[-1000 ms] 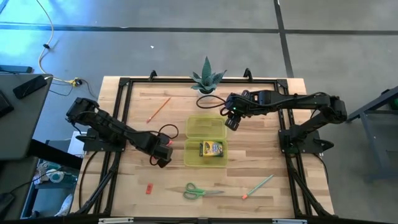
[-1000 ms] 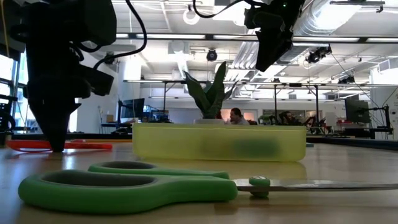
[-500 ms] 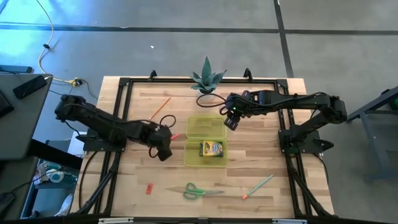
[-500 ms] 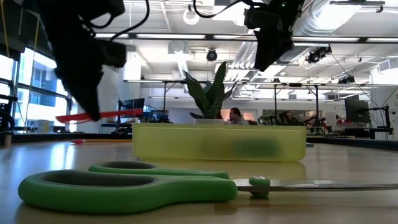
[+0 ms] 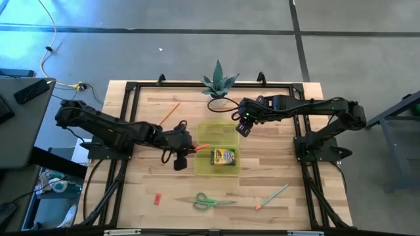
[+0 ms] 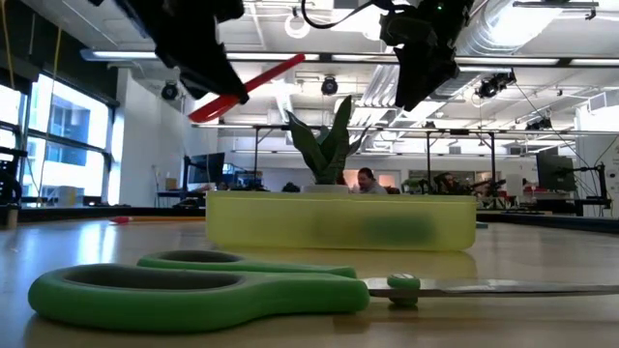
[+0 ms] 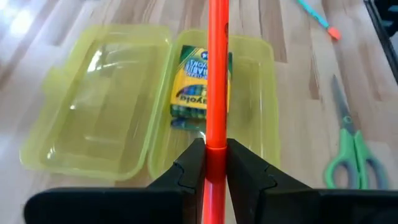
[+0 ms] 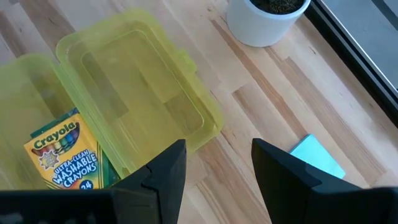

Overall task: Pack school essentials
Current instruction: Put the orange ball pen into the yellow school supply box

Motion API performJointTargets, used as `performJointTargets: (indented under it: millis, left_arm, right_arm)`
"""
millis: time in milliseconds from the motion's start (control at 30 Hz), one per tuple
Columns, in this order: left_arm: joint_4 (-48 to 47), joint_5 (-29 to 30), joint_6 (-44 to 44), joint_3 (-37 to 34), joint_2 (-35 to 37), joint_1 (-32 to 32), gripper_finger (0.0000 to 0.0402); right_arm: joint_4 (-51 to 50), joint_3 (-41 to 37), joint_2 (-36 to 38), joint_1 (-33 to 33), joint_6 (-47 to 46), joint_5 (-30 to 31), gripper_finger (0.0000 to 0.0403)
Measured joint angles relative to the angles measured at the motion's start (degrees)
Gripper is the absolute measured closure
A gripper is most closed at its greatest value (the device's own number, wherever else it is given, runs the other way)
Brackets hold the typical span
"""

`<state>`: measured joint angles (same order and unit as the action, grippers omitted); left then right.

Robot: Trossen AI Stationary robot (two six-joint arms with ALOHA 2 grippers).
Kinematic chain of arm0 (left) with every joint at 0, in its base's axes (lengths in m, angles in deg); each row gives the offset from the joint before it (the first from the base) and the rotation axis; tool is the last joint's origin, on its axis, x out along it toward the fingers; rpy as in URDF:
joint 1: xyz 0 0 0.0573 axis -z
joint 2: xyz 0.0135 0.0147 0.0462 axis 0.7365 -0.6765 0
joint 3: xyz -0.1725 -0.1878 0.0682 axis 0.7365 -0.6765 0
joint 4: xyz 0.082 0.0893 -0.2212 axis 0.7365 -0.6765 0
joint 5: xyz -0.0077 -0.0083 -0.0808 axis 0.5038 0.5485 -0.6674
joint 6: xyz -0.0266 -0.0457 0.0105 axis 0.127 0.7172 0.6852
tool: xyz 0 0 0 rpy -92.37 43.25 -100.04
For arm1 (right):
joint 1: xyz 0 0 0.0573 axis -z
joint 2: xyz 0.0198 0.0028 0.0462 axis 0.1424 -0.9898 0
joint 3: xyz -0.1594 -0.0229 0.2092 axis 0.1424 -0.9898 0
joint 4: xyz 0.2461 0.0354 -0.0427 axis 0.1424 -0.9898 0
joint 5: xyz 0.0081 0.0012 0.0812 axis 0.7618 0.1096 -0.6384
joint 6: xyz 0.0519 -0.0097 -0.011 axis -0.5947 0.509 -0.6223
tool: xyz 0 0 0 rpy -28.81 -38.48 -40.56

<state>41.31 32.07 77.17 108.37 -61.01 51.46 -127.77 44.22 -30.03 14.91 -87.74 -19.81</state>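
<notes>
Between left hand's (image 7: 216,163) fingers, red pen (image 7: 217,74)

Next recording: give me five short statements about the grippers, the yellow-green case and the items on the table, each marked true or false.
1. The left gripper is shut on a thin red pencil. True.
2. The translucent yellow-green hinged case is closed. False: it lies open, lid folded flat beside the base.
3. A box of crayons lies inside the case. True.
4. The right gripper holds the green-handled scissors. False: its fingers are open and empty above the case lid; the scissors lie on the wooden table.
5. The thin orange pencil is already in the case. False: it lies on the table, apart from the case.
</notes>
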Motion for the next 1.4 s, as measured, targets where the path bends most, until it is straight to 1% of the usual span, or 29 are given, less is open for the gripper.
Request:
performJointTargets:
  millis: [100, 300, 433, 733, 900, 1133, 1400]
  left_arm:
    - [0.3, -0.8, -1.4, 3.0, -1.6, 0.1, 0.0360]
    - [-0.2, -1.3, -0.2, 6.1, -6.3, 0.3, 0.0360]
    - [-0.1, -3.6, 1.2, 7.8, -10.5, 0.5, 0.0360]
    - [0.4, -3.8, 1.7, 13.4, -21.3, 2.5, 0.0360]
    - [0.7, -3.9, 1.7, 16.2, -25.5, 3.2, 0.0360]
    - [-0.4, -4.0, 1.7, 17.1, -27.9, 3.2, 0.0360]
    - [-1.7, -4.0, 1.7, 17.1, -27.9, 3.2, 0.0360]
  right_arm:
    - [0.2, 0.0, 0.0, 0.0, 0.0, 0.1, 0.0229]
    - [0.4, 0.0, 0.0, 0.0, 0.0, 0.1, 0.0229]
    - [0.4, 0.0, 0.0, 0.0, 0.0, 0.1, 0.0229]
    - [0.7, 0.0, 0.0, 0.0, 0.0, 0.1, 0.0229]
    - [1.0, 0.0, 0.0, 0.0, 0.0, 0.1, 0.0229]
    - [1.4, 0.0, 0.0, 0.0, 0.0, 0.1, 0.0229]
    - [1.6, 0.0, 0.0, 0.0, 0.0, 0.1, 0.0229]
